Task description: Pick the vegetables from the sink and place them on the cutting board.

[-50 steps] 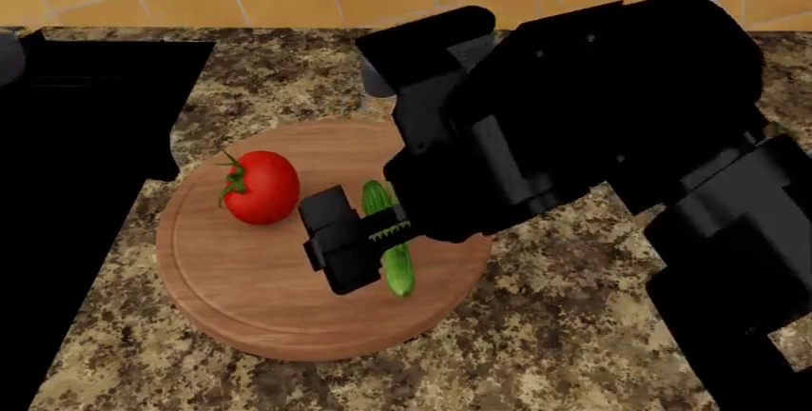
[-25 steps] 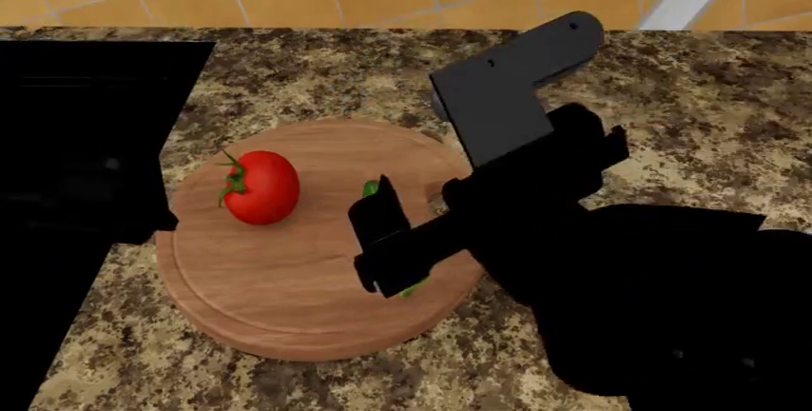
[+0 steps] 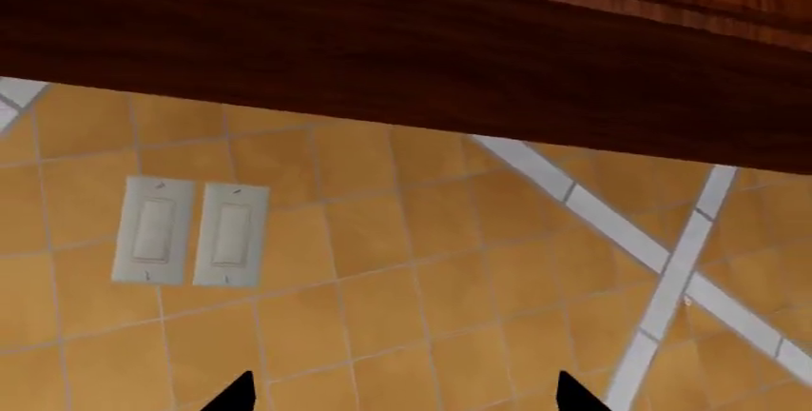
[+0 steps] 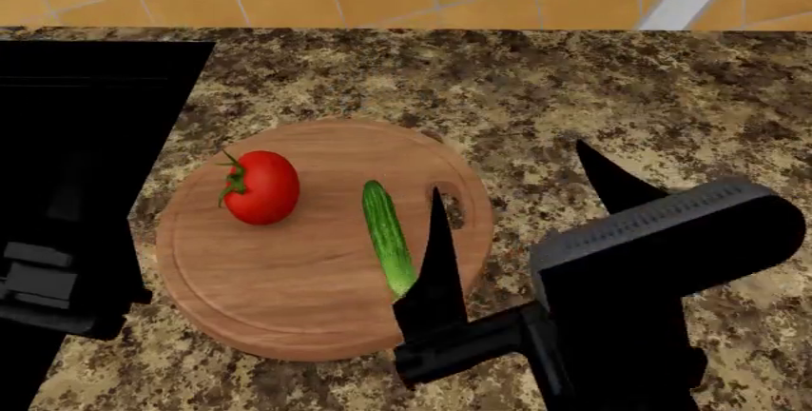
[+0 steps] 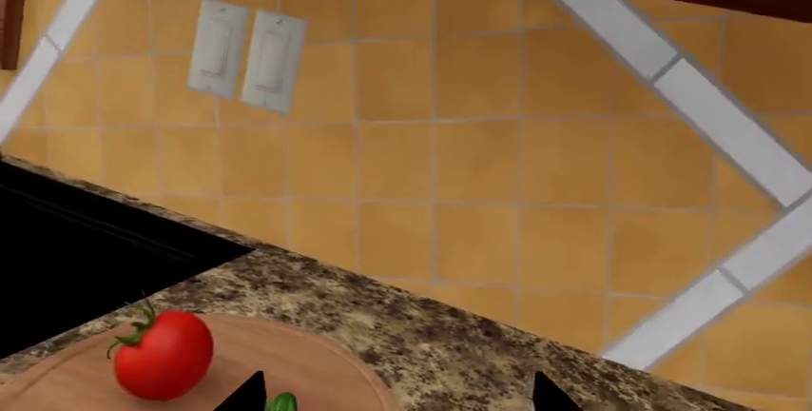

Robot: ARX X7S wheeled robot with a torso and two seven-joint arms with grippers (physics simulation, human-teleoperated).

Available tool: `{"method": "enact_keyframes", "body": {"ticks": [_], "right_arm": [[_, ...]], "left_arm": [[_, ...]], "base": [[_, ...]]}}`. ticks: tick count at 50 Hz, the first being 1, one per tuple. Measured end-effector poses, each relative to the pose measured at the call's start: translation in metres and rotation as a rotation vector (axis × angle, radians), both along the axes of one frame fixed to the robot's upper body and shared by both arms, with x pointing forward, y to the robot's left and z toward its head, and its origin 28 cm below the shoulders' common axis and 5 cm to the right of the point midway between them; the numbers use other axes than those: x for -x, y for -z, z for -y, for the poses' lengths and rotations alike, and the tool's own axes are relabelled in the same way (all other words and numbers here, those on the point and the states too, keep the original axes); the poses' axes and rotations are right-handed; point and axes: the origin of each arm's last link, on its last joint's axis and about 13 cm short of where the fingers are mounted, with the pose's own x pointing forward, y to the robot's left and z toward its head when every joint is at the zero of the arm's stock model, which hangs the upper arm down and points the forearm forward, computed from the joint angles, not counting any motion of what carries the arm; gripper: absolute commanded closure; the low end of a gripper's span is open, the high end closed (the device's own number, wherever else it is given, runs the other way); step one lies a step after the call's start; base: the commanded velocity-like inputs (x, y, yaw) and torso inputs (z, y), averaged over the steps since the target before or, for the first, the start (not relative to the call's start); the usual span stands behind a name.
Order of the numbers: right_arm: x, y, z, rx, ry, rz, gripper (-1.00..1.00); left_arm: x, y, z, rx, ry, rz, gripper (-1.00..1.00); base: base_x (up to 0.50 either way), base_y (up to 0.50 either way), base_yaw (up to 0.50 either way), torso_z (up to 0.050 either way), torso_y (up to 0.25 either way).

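Observation:
The red tomato and the dark-green cucumber both lie on the round wooden cutting board, the tomato to the left and the cucumber near the middle. My right gripper is open and empty, raised over the board's right edge beside the cucumber. In the right wrist view its jaws stand wide apart, with the tomato, the cucumber's tip and the board below. My left gripper is open and empty and faces the tiled wall. The black sink lies to the left.
The speckled granite counter surrounds the board. A tiled wall with a double light switch stands behind, under a dark wooden cabinet. Part of my left arm hangs over the sink.
My right gripper has let go of the cucumber, opened and drawn back toward the near right. The cucumber now lies free on the board. The tomato has not moved.

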Motion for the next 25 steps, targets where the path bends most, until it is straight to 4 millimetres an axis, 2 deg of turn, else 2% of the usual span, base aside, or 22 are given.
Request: {"method": "enact_keyframes", "body": {"ticks": [10, 25], "right_arm": [[0.031, -0.013, -0.003, -0.056, 0.024, 0.114, -1.0], [0.058, -0.026, -0.005, -0.117, 0.064, 0.281, -1.0]], "left_arm": [[0.025, -0.012, -0.001, 0.003, -0.014, 0.103, -1.0], [0.051, -0.026, -0.003, 0.051, -0.033, 0.211, -1.0]], "base": [[0.0, 0.0, 0.0, 0.0, 0.0], [0.0, 0.0, 0.0, 0.0, 0.0]]}}
